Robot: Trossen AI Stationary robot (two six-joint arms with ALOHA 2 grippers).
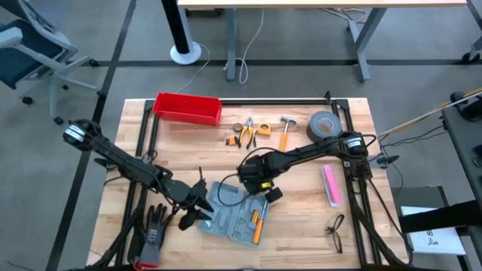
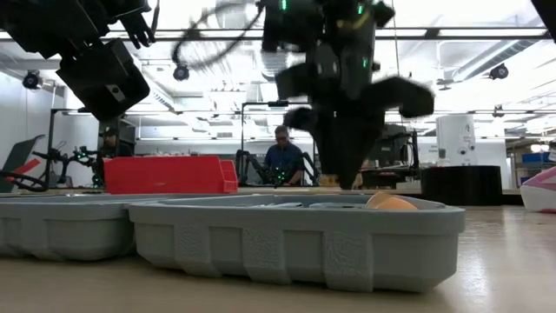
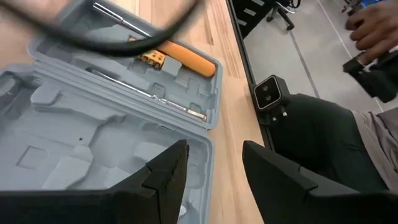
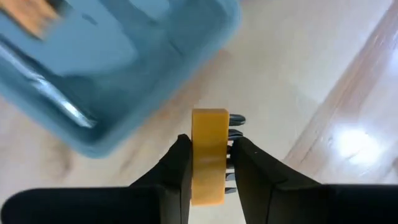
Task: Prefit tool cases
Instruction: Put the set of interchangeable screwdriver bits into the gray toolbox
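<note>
**Case open on the near bench, yellow piece in my right gripper**

Nearest lies the tool case (image 2: 295, 235), open flat at the bench's near middle. Rigid moulded plastic, light I judge; best gripped at its rim. My right gripper (image 4: 210, 163) is clamped on a small yellow block (image 4: 209, 158) just beyond its far right edge. My left gripper (image 3: 214, 171) stands apart over its left half. Only the right wrist view shows that grip; the high view shows spare tools (image 1: 260, 132) farther off.
</note>
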